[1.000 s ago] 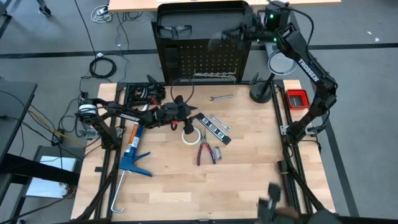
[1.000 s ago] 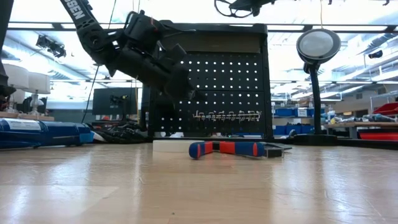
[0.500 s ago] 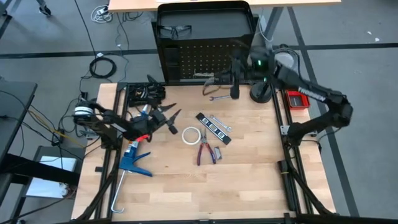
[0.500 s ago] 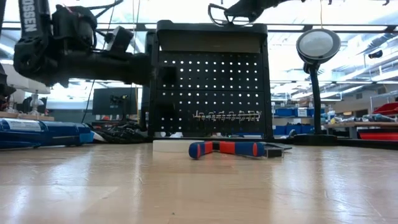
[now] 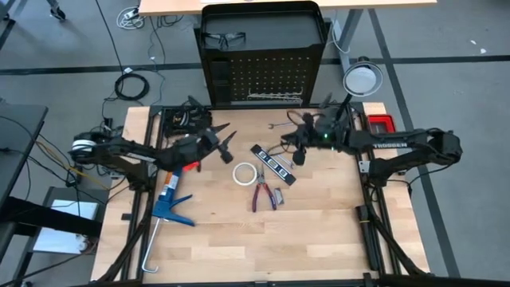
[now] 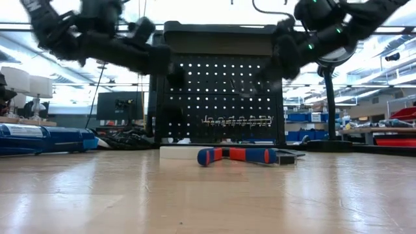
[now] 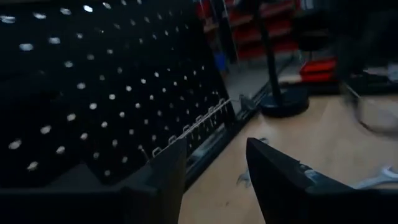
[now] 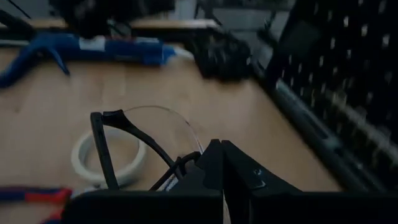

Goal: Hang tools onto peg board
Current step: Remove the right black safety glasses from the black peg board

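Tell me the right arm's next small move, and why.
Probably carry the glasses lower over the table, away from the peg board. The right gripper is shut on them, hovering low over the table by the wrench, away from the hooks. The left gripper hangs open and empty near the tape.

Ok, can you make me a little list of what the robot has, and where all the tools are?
left gripper: open, empty, over the table's left side
right gripper: shut on dark-framed safety glasses
second dark-framed safety glasses: on top of the black perforated peg board
white tape roll: flat on the wooden table
red-handled pliers: on table, beside tape
black bar with pale windows: on table
big blue caulking gun: on table, left
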